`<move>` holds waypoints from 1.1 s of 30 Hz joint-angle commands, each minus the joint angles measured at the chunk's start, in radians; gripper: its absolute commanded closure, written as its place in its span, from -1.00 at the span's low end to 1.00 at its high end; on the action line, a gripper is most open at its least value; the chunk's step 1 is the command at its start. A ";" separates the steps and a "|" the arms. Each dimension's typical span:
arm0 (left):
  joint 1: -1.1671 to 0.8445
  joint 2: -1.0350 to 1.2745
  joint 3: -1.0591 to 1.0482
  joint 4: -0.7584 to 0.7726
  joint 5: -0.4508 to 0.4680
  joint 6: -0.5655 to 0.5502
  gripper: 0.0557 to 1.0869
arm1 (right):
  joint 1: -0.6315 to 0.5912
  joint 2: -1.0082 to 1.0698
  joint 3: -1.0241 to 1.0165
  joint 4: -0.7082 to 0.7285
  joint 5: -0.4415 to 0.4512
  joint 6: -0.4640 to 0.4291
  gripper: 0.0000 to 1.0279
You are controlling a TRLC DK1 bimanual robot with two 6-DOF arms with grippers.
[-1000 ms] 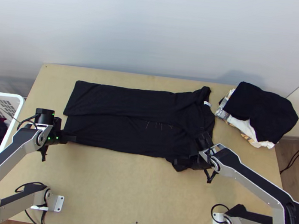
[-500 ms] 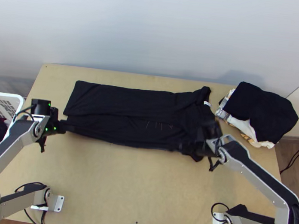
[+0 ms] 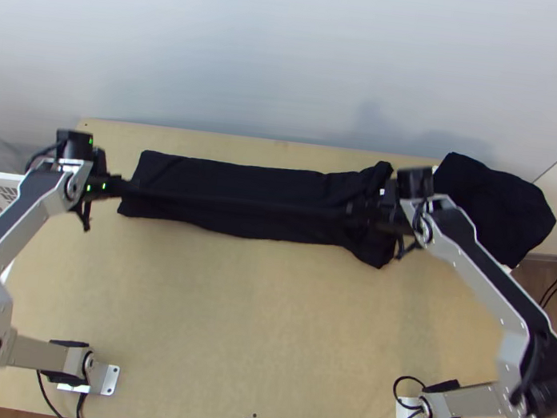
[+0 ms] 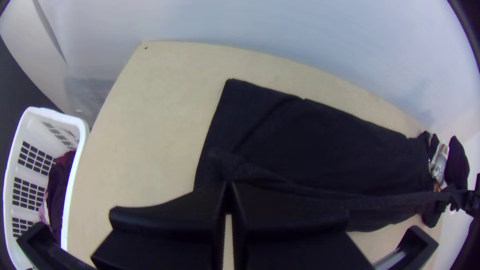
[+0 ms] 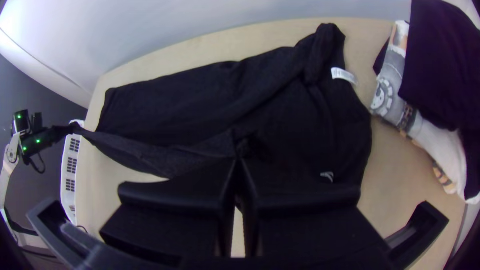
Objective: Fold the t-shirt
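Pale wall [image 3: 280, 56] behind, light wooden tbl [image 3: 225, 324] in front, folded clothes pile [image 3: 497, 202] at the tbl's R side. Black t-shirt [image 3: 242, 177] lies lengthwise L of pile, neck end nearest it, partly folded into a long strip.

Vs. the earlier top views: shirt's near edge has moved away from the arms' bases, so the strip is a lot narrower; both grippers have gone the same way, and the R arm now covers part of the pile's light cloth.

L gripper [image 3: 124, 187], well L of pile, is pinched tight on the shirt's edge at its far end from pile. R gripper [image 3: 352, 209], near pile on its L, is also closed on the edge, cloth stretched btwn the two.

R wrist view: white neck tag [image 5: 344, 75] and small grey mark [image 5: 327, 175], both L of pile, w/ patterned light cloth [image 5: 392, 90] under the pile's dark top. L wrist view: white basket [image 4: 82, 131], farthest L of pile, w/ dark clothes [image 4: 59, 195] inside.
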 commanded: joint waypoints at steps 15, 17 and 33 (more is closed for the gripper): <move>-0.023 0.556 0.580 0.001 -0.010 -0.031 0.92 | -0.093 0.481 0.516 -0.034 0.023 -0.048 0.94; -0.024 0.594 0.609 0.001 -0.016 -0.026 0.92 | -0.100 0.512 0.530 -0.034 0.027 -0.049 0.94; -0.044 0.734 0.705 -0.005 -0.069 -0.035 0.37 | -0.126 0.659 0.596 -0.034 0.027 -0.016 0.34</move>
